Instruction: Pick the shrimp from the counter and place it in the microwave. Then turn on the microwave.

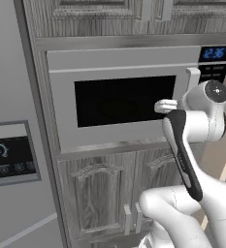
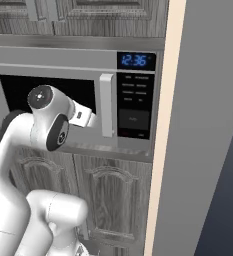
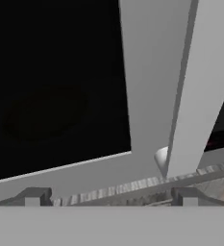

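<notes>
The microwave (image 1: pixel 124 68) is built into the wood cabinetry with its door shut, showing a black window (image 1: pixel 124 100) and a blue display (image 2: pixel 136 60) above the black keypad (image 2: pixel 134 107). Its pale vertical bar handle (image 2: pixel 106 104) stands between window and keypad. My gripper (image 3: pixel 111 198) is open with nothing between its fingers, facing the door at the window's lower right edge, and the handle (image 3: pixel 200 86) rises close by on the right. The white hand (image 1: pixel 166 105) sits right in front of the door, beside the handle. The shrimp is out of view.
A grey panel with a black dial screen (image 1: pixel 10 156) is set into the fridge door left of the microwave. Wooden cabinet doors (image 1: pixel 100 198) lie below it and more above. A beige wall edge (image 2: pixel 160 150) and a grey wall close the right side.
</notes>
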